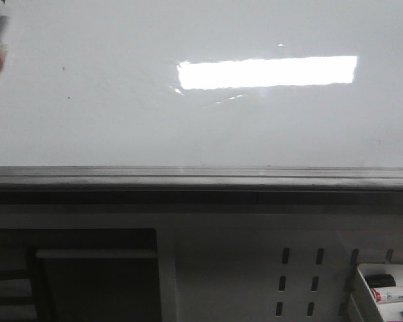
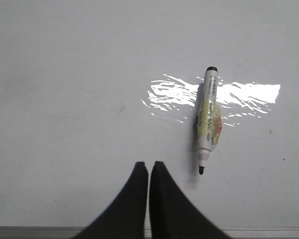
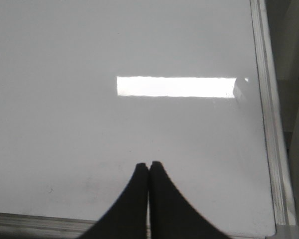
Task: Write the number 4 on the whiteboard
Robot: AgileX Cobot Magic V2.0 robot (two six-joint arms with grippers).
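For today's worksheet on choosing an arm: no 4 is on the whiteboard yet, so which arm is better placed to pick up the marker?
Left. The uncapped marker lies on the whiteboard just ahead of the left gripper, which is shut. The right gripper shows only bare board ahead.

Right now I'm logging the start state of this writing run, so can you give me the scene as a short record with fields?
whiteboard: glossy, bright rectangular reflection, no digit drawn on it
marker: lying flat on the board, uncapped, tip toward the left gripper's side, not held
left gripper: fingers together, holding nothing, beside the marker
right gripper: fingers together, holding nothing, near the board's edge rail
tray: below the board, holds spare markers
number 4: not yet written
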